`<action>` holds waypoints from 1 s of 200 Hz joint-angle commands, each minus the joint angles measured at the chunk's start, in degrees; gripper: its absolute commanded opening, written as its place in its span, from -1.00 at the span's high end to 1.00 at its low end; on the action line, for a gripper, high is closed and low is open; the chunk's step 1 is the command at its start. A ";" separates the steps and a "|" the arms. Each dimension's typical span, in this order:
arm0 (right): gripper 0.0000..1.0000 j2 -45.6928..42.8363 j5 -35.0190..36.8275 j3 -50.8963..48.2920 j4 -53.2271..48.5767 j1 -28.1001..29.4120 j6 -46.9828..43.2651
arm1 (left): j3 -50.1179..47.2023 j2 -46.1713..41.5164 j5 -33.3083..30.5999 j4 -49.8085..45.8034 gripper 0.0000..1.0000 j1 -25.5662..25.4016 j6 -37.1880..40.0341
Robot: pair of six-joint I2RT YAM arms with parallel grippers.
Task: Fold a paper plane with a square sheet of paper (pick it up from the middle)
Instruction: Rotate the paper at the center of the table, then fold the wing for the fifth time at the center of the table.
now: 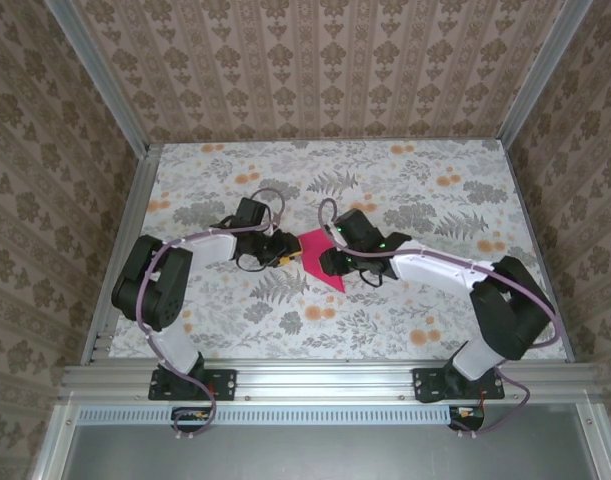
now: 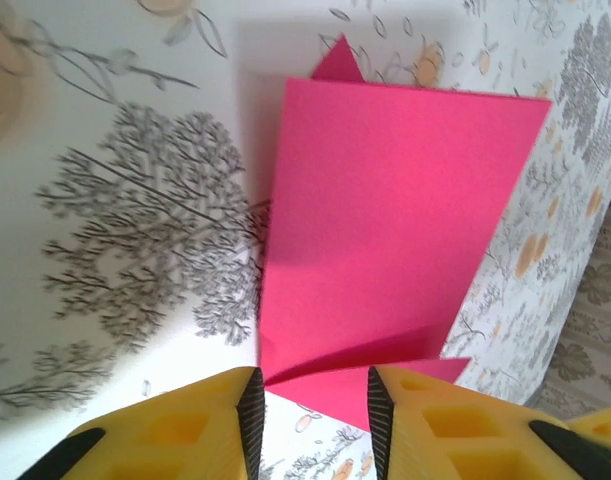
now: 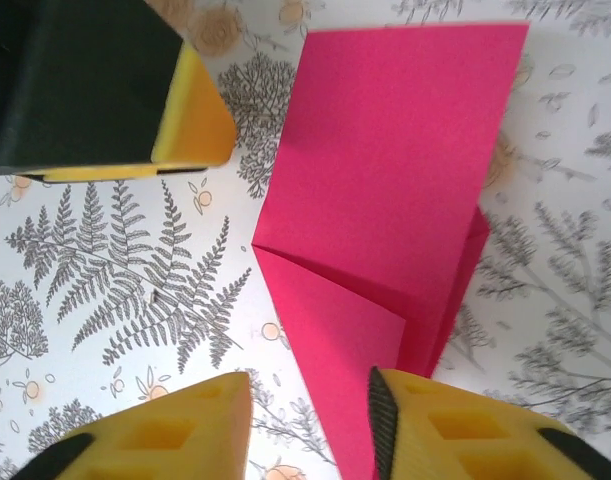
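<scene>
Between left jaws and right jaws | paper sheet on table | both part-open at its edges | room around

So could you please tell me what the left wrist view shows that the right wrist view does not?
Left wrist view has a strip of patterned wall at lower right and the left gripper, open, at the bottom edge. Right wrist view has the right gripper, open, plus a finger of the left one at upper left. Both have the folded pink paper and the flowered table.
</scene>
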 commanded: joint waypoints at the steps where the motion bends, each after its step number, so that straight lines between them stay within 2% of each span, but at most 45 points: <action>1: 0.34 3.96 3.14 3.69 -3.77 0.43 2.46 | -0.77 -2.75 -2.21 -3.37 0.25 2.01 1.77; 67: 0.44 11.73 1.30 5.79 0.24 -0.53 6.34 | 0.20 -2.88 -2.14 -4.66 0.06 2.77 4.39; 130: 0.38 11.92 -12.29 -4.27 15.52 -7.72 13.04 | 2.50 1.61 2.65 -2.96 -0.19 2.69 5.01; 197: 0.34 12.05 -22.35 -11.84 28.94 -13.41 21.33 | 5.54 5.67 6.08 -2.72 -0.28 0.65 3.67; 200: 0.34 12.04 -22.66 -12.04 29.35 -13.59 21.62 | 5.72 5.80 6.10 -2.71 -0.27 -0.90 3.58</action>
